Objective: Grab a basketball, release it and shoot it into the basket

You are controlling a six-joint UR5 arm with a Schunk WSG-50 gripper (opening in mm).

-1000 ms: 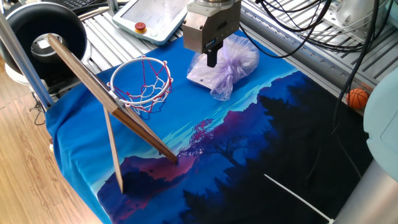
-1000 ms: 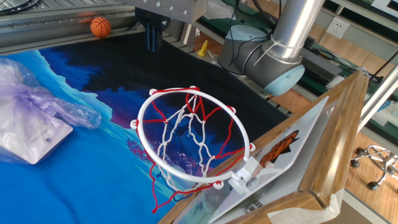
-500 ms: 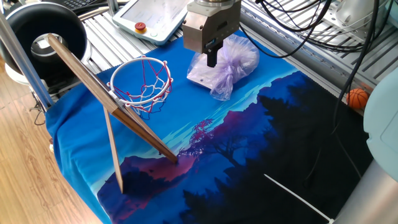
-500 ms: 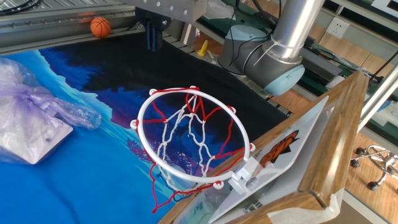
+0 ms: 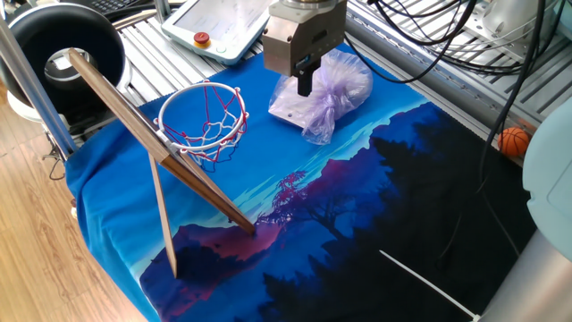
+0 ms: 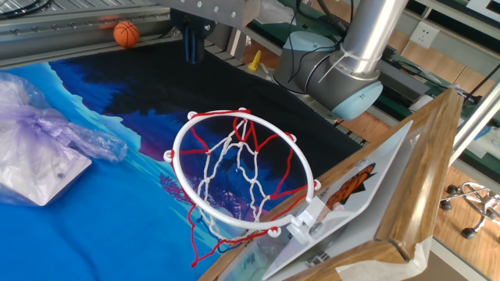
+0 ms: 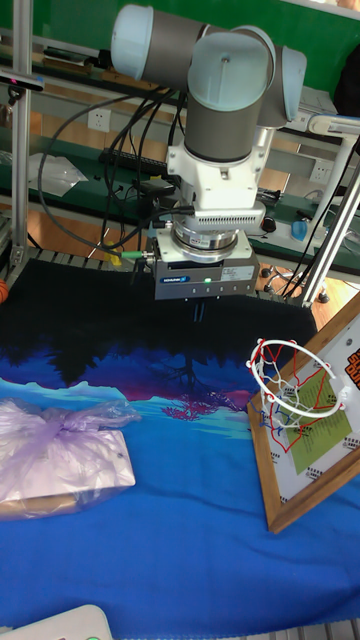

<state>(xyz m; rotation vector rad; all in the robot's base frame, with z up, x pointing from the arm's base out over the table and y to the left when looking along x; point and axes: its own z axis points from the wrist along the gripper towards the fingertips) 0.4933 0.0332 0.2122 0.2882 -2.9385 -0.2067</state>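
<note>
1. Claw (image 5: 305,82): two dark fingers hanging straight down from a grey block, pressed together with no gap showing and nothing between them; raised clear of the cloth. In the tall fixed view it (image 7: 201,312) hangs over the dark far band of the cloth.
2. Plastic bag (image 5: 326,94): translucent lilac, knotted, lying on the blue part of the cloth. In one fixed view it sits just behind the claw; in the other fixed view the bag (image 6: 47,136) lies at the left, apart from the fingers.
3. Basket (image 5: 203,122): white rim with white-and-red string net, fixed to a tilted wooden backboard (image 5: 143,143) on a thin prop. It stands left of the claw in one fixed view and at the right edge of the cloth in the tall fixed view (image 7: 290,385). Net empty.
4. Cloth (image 5: 340,224): blue and black forest print, covering the worktop.
5. Basketball (image 5: 513,141): small, orange, dark seams; resting off the cloth at its far right edge on the metal slats, well apart from claw and basket. In the other fixed view it (image 6: 126,33) lies at the top left, beyond the dark end of the cloth.
6. Black round tub (image 5: 67,49): upper left, behind the backboard.
7. Control tablet (image 5: 219,27): white, red button, on the slats beyond the basket.
</note>
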